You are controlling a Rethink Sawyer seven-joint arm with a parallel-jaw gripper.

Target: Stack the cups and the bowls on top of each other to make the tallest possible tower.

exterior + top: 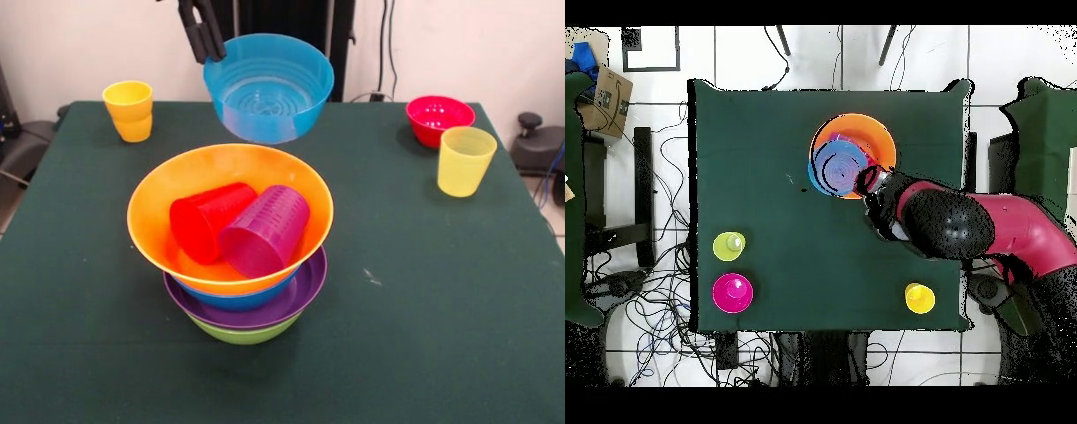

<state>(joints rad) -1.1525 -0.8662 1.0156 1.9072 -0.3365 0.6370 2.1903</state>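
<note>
My gripper (208, 49) is shut on the left rim of a small translucent blue bowl (269, 88) and holds it in the air, above and behind the tower. The tower is a green bowl (243, 336), a purple bowl (305, 291), a blue bowl (238, 300) and a wide orange bowl (221, 163) on top. A red cup (205, 221) and a purple cup (263, 231) lie on their sides inside the orange bowl. In the overhead view the held bowl (833, 168) overlaps the orange bowl (870, 138), with my gripper (867, 186) at its edge.
An orange-yellow cup (130, 110) stands upright at the far left corner. A red-pink small bowl (439, 119) and a pale yellow cup (464, 161) stand at the far right. The green table (424, 336) ends close to them on the right.
</note>
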